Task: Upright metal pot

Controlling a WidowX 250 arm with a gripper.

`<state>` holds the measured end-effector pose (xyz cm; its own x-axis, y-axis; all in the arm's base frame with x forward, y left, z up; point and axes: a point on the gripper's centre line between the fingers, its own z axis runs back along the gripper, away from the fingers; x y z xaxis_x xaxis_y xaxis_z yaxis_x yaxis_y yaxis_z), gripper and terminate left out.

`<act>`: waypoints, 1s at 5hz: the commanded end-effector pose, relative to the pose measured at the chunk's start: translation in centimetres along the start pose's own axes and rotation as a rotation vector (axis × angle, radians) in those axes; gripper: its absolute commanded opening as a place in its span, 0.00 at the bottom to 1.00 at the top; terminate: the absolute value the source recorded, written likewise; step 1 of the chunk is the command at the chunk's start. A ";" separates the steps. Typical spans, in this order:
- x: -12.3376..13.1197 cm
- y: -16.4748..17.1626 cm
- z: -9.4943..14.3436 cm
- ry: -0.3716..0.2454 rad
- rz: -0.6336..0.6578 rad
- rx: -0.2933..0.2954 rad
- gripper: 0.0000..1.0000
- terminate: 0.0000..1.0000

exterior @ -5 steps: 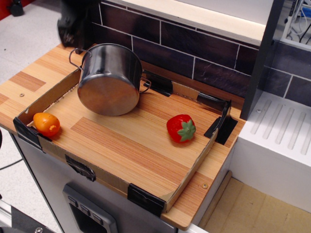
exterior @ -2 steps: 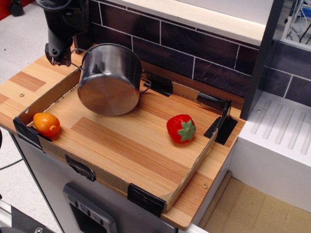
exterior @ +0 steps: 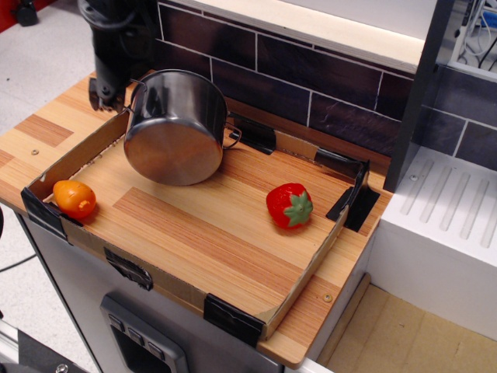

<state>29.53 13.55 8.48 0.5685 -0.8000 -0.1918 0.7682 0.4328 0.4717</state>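
The metal pot lies tipped on its side at the back left of the wooden board, its flat round base facing the camera and its mouth toward the wall. One thin wire handle sticks out on its upper left, the other on its right. My gripper comes down from the top left, right beside the left handle at the pot's rim. Its dark fingertips look slightly apart and hold nothing.
The board sits in a low cardboard rim with black taped corners. A toy strawberry lies right of centre, an orange toy fruit in the front left corner. A dark tiled wall is behind, a white drainer to the right.
My gripper has come down and moved right, from above the counter's back left to just beside the pot's left handle. The pot and both fruits have not moved.
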 end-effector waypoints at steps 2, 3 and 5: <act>1.1 1.5 -0.4 0.066 0.003 -0.053 0.00 0.00; 1.1 1.4 -0.6 0.081 -0.002 -0.049 0.00 0.00; 0.8 2.0 0.1 0.044 0.079 0.100 0.00 0.00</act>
<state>30.09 13.90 7.51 0.6359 -0.7441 -0.2048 0.7098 0.4597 0.5337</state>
